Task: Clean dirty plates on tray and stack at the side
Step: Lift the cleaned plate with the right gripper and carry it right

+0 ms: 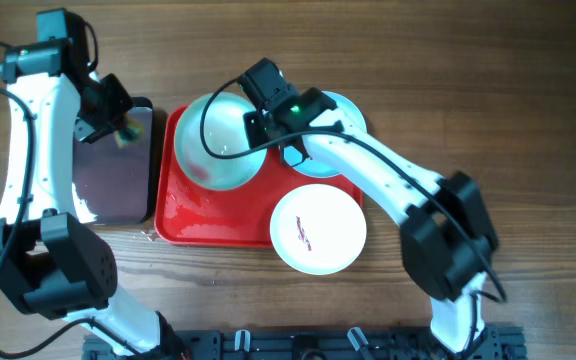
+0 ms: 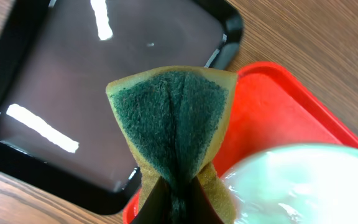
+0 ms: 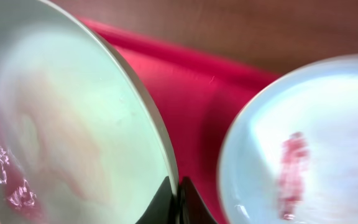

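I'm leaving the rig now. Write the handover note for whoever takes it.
Left hand: shut on the yellow sponge with green scouring face, above a corner of the narrow black plastic tray.
Right hand: shut on the rim of the left round pale mint plate, tilted over the large red plastic tray; pink film on it.
Rear-right plate: red smear, unwiped.
Front-right plate: smeared, overhanging the tray's edge.
Done: no plate looks fully clean, none stacked.
Left: wipe all three, stack beside the tray.
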Available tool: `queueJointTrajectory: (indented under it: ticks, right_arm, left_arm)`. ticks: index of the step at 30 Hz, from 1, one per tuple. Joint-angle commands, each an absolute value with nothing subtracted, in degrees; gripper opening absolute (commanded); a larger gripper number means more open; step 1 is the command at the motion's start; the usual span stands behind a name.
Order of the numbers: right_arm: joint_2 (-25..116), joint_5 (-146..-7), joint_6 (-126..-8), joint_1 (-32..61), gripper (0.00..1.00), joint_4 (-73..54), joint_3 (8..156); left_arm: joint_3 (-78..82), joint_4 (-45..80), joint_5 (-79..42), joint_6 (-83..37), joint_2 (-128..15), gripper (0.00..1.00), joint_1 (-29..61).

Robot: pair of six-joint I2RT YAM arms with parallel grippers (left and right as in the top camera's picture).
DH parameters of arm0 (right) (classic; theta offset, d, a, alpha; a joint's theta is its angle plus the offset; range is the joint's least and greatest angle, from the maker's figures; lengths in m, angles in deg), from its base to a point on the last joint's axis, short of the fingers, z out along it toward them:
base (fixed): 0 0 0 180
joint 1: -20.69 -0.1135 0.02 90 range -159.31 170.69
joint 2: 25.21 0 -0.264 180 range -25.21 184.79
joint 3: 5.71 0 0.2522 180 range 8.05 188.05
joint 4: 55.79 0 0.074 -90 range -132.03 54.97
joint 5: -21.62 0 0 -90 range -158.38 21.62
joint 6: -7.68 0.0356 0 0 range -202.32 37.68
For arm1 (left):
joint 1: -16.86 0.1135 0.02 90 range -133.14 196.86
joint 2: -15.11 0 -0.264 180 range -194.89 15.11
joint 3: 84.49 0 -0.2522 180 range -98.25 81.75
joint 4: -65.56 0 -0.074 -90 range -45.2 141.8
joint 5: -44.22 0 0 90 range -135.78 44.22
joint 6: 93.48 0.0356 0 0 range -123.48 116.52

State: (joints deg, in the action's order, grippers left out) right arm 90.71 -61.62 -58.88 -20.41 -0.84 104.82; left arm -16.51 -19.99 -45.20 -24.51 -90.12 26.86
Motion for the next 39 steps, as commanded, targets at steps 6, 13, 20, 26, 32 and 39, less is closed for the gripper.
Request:
queueJointTrajectory:
  ticks: [6, 13, 20, 26, 32, 39]
  right_arm:
    - [88.24, -32.55, -67.95, -28.63, 0.04, -1.27, 104.91]
    - [88.24, -15.87, -81.8, -36.22, 0.04, -8.05, 104.91]
    - [88.24, -6.32, -92.84, -40.35, 0.04, -12.57, 104.91]
    - [88.24, -0.68, -103.16, -42.86, 0.04, -18.61, 104.91]
    - [88.24, 5.55, -110.72, -44.21, 0.04, -24.29, 104.91]
    - [88.24, 5.53, -110.39, -44.39, 0.04, -24.77, 104.89]
  left_arm:
    - [-16.73, -19.58, -44.74, -23.33, -90.78, 0.04, 31.89]
    - [-16.73, -19.6, -44.74, -23.36, -90.78, 0.04, 31.93]
    - [-16.73, -19.6, -44.74, -23.38, -90.78, 0.04, 31.93]
    - [-16.73, -19.64, -44.72, -23.4, -90.78, 0.04, 31.93]
    - [-16.73, -19.82, -44.72, -23.42, -90.78, 0.04, 31.93]
    - [-16.73, -19.82, -44.72, -23.42, -90.78, 0.04, 31.93]
